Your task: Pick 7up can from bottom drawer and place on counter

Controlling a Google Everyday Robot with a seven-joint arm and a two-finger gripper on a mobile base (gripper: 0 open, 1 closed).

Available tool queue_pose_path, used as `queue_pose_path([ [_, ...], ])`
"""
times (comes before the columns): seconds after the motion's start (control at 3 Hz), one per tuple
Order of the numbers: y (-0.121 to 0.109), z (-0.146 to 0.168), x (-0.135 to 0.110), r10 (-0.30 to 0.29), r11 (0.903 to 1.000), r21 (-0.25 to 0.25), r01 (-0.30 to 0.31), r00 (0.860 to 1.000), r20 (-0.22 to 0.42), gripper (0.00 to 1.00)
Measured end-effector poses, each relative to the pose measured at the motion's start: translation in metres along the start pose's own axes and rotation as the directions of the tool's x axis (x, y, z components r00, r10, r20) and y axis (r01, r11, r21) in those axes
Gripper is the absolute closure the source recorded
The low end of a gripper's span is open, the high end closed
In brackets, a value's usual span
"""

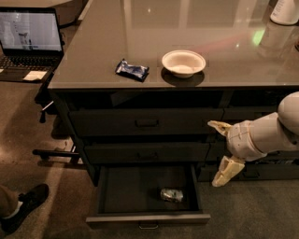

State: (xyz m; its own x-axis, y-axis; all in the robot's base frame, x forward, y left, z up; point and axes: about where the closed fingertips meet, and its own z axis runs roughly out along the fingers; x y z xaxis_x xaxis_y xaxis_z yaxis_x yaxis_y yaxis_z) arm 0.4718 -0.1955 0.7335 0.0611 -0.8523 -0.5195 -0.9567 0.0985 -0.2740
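The 7up can [171, 195], small and silvery, lies on its side on the floor of the open bottom drawer [112, 191], towards its right front. My gripper [218, 152] hangs in front of the cabinet, to the right of the drawer and above the can's level, its two cream fingers spread wide apart with nothing between them. The white arm reaches in from the right edge. The glossy grey-brown counter [93, 51] spreads above the drawers.
A white bowl [183, 62] and a dark blue snack packet [132, 70] sit on the counter near its front edge. A laptop [30, 39] stands at the left. A person's shoe [23, 205] rests on the floor at lower left. A white container [286, 11] stands at the counter's far right.
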Motion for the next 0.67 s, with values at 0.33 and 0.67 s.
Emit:
queue_pose_path([
  [0.33,0.0,0.0,0.0,0.0,1.0,0.0,0.0,1.0,0.0,0.0],
  [0.67,-0.001,0.046,0.016,0.009,0.9986,-0.052,-0.009,1.0,-0.011,0.0],
])
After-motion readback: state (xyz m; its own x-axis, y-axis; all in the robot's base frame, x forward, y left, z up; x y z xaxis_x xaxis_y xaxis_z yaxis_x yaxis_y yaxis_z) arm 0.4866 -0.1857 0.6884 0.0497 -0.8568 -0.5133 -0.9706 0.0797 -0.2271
